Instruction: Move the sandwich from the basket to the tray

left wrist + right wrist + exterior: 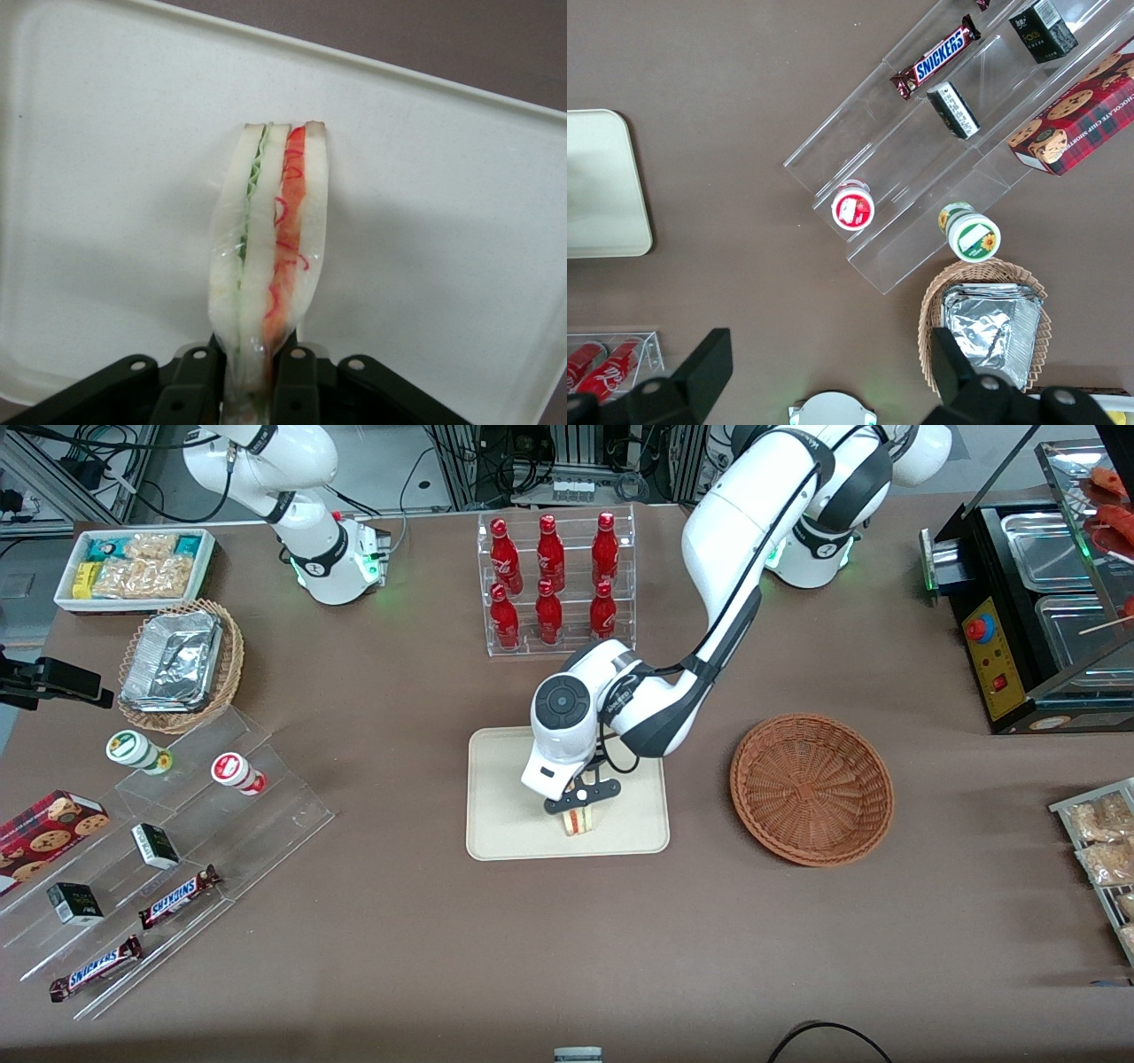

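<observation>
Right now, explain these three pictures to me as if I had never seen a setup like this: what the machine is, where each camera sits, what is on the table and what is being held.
These are two white robot arms bolted to a brown table; only one is working. The front view looks down on the table from the front. Another camera sits on the working arm's wrist, looking along its claw. The third sits on the parked arm's wrist, looking down at clear snack shelves.

The claw is starting to open around a small triangular sandwich of pale bread with red and green filling, with the flat cream-beige rectangular tray beneath it. I cannot tell if it touches the tray yet. The round reddish-brown wicker basket, lying toward the working arm's end, has nothing in it.

Also there: a clear rack of red bottles and a tan wicker basket of foil containers.
</observation>
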